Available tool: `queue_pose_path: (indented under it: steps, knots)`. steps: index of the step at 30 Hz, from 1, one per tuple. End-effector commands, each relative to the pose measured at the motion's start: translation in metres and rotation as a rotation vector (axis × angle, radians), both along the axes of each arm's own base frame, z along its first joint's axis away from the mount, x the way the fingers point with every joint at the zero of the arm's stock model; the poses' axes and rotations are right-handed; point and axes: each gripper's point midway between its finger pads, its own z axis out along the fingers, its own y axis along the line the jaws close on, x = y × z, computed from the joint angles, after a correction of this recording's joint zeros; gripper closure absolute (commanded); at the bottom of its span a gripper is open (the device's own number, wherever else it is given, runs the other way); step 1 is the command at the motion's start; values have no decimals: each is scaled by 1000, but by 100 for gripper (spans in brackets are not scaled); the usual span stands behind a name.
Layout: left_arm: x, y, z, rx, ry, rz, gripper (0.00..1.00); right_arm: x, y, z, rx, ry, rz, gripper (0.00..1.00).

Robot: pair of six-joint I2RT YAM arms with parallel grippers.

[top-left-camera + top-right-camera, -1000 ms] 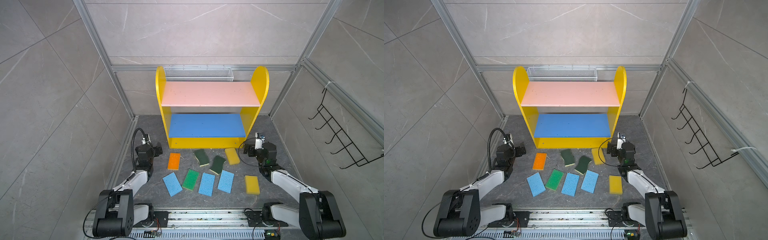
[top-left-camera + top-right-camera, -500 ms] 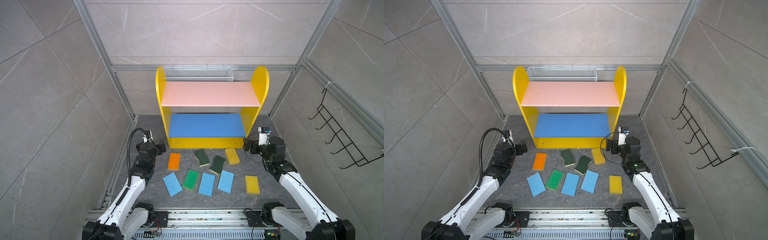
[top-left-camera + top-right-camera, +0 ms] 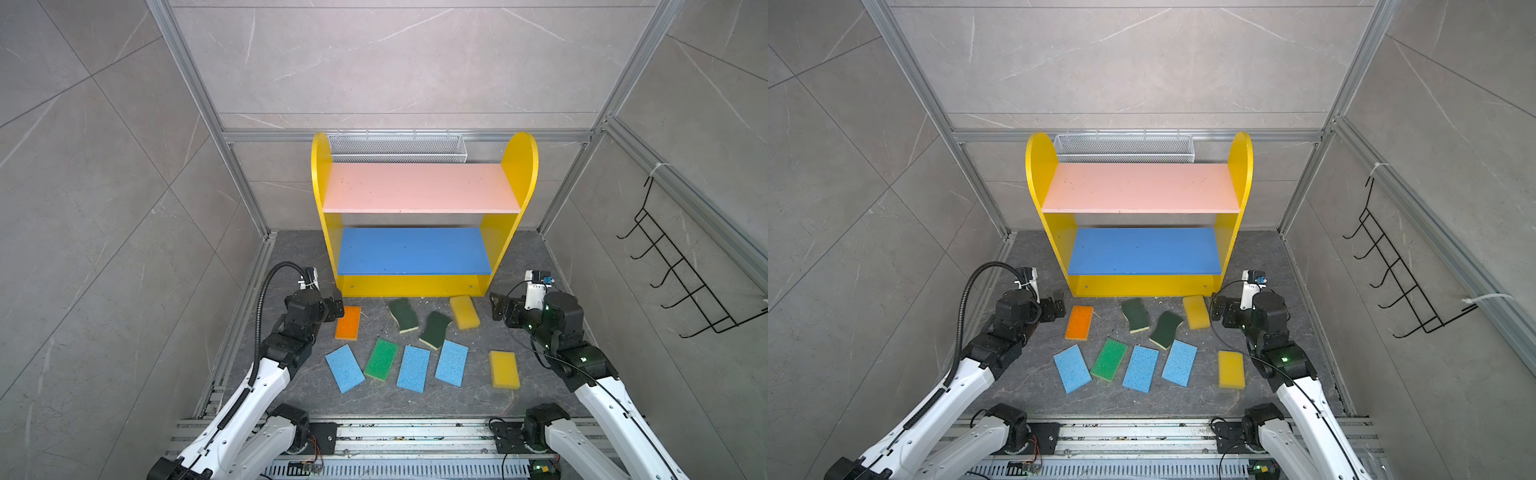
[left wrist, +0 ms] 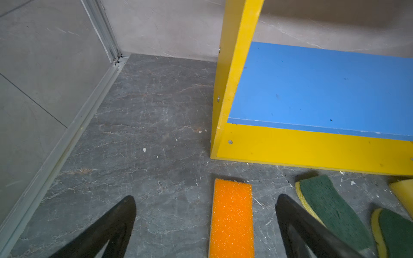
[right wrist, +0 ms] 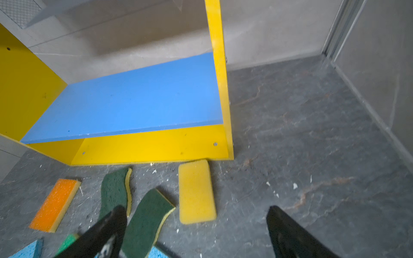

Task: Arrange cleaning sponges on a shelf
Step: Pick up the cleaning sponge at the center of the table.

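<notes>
Foam cleaning sponges (image 3: 413, 368), nine in all, lie flat on the grey table (image 3: 469, 399) at 6 o'clock from the yellow shelf (image 3: 411, 286). Left gripper (image 4: 205, 197), at 9 o'clock of the group: jaws spread, empty, orange sponge (image 4: 232, 219) just ahead. Right gripper (image 5: 196, 207), at 3 o'clock: jaws spread, empty, plain yellow sponge (image 5: 195, 189) just ahead.

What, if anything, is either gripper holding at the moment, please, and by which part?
Nothing is held: the left gripper and the right gripper are both open, with nothing between their jaws.
</notes>
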Motion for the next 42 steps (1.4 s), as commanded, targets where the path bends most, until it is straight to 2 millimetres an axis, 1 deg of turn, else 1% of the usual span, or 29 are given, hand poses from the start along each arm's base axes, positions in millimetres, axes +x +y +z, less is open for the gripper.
queue_pose_path:
  steps: [1, 3, 7, 9, 11, 15, 20, 22, 23, 26, 29, 34, 37, 42]
  knots:
    - [-10, -2, 12, -51, 23, 26, 1, -16, 4, -20, 43, 119, -25, 1]
    - [-15, -2, 9, -74, 61, 39, 2, -21, 8, -29, 49, 151, -32, 2]
    - [-23, -4, -6, -77, 134, 48, 3, -26, 15, -43, 63, 196, -65, 3]
    - [-25, -5, -11, -62, 153, 47, 3, -27, 17, -48, 55, 215, -95, 3]
    - [-28, -4, -13, -47, 167, 49, 3, -27, 25, -52, 40, 227, -106, 3]
    - [-31, -4, -16, -29, 188, 41, 4, -25, 57, -60, -25, 258, -92, 3]
    - [-34, 0, -15, 1, 208, 45, 3, -22, 111, -68, -99, 275, -55, 2]
    - [-35, -2, -15, -7, 213, 35, 4, -21, 128, -73, -112, 294, -39, 1]
    - [-35, -4, -15, -12, 217, 27, 3, -20, 135, -78, -112, 308, -34, 1]
    - [-36, -8, -18, -29, 239, 20, 3, -18, 149, -91, -111, 347, -38, 1]
    - [-36, -9, -23, -34, 258, 21, 3, -18, 156, -103, -105, 385, -59, 1]
    - [-36, -18, -22, -65, 283, -14, 2, -17, 156, -124, -102, 446, -141, 0]
    - [-34, -20, -21, -64, 285, -18, 2, -13, 161, -129, -108, 451, -145, 0]
    - [-34, -20, -28, -43, 309, -22, 2, -8, 172, -135, -102, 466, -136, 0]
